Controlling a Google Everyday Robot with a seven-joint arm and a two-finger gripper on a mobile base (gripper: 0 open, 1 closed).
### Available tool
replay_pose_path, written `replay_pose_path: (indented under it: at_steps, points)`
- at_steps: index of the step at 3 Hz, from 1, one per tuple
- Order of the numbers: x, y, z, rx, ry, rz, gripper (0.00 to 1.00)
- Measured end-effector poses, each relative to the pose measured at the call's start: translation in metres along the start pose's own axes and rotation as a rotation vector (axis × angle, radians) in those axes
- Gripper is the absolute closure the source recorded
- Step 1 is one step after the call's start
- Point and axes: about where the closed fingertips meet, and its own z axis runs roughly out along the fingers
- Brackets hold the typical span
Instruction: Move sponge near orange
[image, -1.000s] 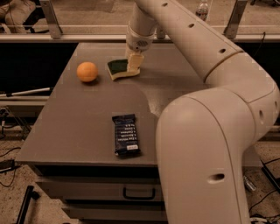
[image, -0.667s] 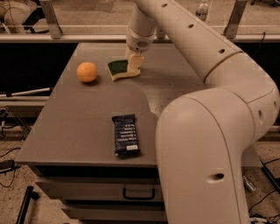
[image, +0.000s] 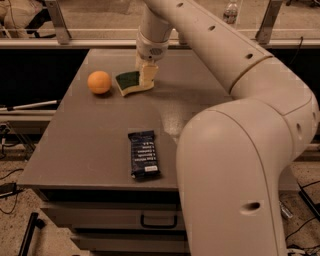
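Note:
The sponge, pale yellow with a dark green top, is at the far side of the grey table, just right of the orange, with a small gap between them. My gripper comes down from above and is shut on the sponge's right end. The sponge sits low at the table surface, slightly tilted. The fingers hide the sponge's right end.
A dark blue snack wrapper lies near the table's front edge. My large white arm fills the right side of the view. A rail and window run behind the table. Drawers sit under the tabletop.
My gripper has moved a little to the left with the sponge, bringing it closer to the orange. The orange and the wrapper have not moved.

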Motion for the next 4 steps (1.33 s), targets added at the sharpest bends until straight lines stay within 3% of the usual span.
replay_pose_path:
  at_steps: [2, 3, 4]
  points:
    - [-0.001, -0.001, 0.007, -0.003, -0.002, -0.001, 0.51]
    - [-0.002, -0.001, 0.012, -0.007, -0.003, -0.002, 0.20]
    - [-0.003, -0.001, 0.015, -0.009, -0.004, -0.003, 0.00]
